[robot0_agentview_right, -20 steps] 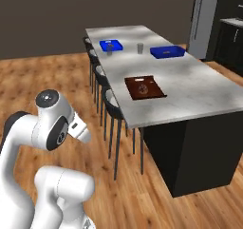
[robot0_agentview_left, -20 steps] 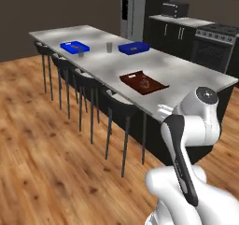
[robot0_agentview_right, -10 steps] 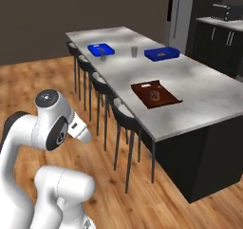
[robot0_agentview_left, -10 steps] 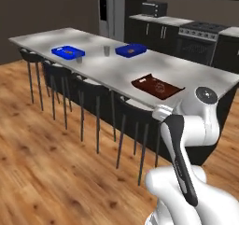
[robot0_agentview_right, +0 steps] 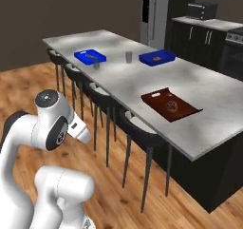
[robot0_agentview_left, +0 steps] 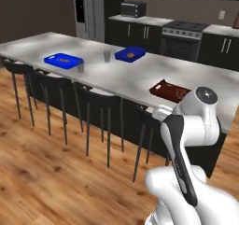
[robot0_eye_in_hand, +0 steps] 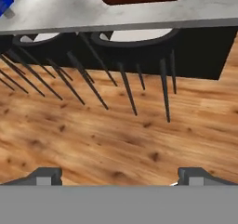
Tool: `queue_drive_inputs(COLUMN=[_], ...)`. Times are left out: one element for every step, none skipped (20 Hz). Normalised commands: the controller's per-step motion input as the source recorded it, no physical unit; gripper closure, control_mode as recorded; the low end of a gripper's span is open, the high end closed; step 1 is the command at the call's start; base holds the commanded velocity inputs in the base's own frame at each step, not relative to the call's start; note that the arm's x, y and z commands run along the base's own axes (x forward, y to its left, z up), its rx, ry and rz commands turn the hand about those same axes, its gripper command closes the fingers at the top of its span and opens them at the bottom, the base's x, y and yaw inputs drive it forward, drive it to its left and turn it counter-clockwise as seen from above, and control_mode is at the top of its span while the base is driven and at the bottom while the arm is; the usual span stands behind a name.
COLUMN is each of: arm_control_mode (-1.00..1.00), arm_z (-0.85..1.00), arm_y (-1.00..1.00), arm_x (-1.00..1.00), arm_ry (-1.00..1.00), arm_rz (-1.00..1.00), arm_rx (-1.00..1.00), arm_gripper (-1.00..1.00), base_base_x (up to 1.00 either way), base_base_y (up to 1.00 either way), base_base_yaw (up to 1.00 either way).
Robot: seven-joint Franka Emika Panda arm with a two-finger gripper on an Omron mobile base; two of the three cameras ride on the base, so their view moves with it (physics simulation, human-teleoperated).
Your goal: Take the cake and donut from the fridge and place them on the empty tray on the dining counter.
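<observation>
Drove and turned with the base during the last second, so viewed the dining counter (robot0_agentview_right: 118, 83) from a new angle; shifted nothing on it. Held the gripper (robot0_eye_in_hand: 120, 179) with jaws wide apart and empty, aimed at floor and stool legs (robot0_eye_in_hand: 128, 90) below the counter edge. Found the tray (robot0_agentview_right: 159, 110) on the counter's near end, empty, with only a pale round pattern on its bottom. Saw two blue trays (robot0_agentview_right: 81, 55) farther along, each holding something small and brownish. Spotted the fridge (robot0_agentview_left: 88, 11) beyond, apparently shut. Judged carrying not started.
</observation>
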Motion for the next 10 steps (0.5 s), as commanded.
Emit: queue_drive_inputs(arm_control_mode=[1.0,1.0,1.0,1.0,1.0,1.0,1.0,1.0,1.0,1.0], arm_z=[0.0,0.0,0.0,0.0,0.0,0.0,0.0,0.0,0.0,0.0], arm_y=[0.0,0.0,0.0,0.0,0.0,0.0,0.0,0.0,0.0,0.0], arm_x=[0.0,0.0,0.0,0.0,0.0,0.0,0.0,0.0,0.0,0.0], arm_ry=[0.0,0.0,0.0,0.0,0.0,0.0,0.0,0.0,0.0,0.0], arm_rz=[0.0,0.0,0.0,0.0,0.0,0.0,0.0,0.0,0.0,0.0], arm_rx=[0.0,0.0,0.0,0.0,0.0,0.0,0.0,0.0,0.0,0.0], arm_gripper=[-1.0,-1.0,-1.0,-1.0,-1.0,-1.0,-1.0,-1.0,-1.0,-1.0], base_base_x=[0.48,0.47,0.45,0.43,0.41,0.42,0.42,0.41,0.39,0.36], base_base_y=[1.0,1.0,1.0,1.0,1.0,1.0,1.0,1.0,1.0,1.0], base_base_yaw=[-0.35,-0.35,-0.35,-0.35,-0.34,-0.34,-0.33,-0.33,-0.33,-0.33])
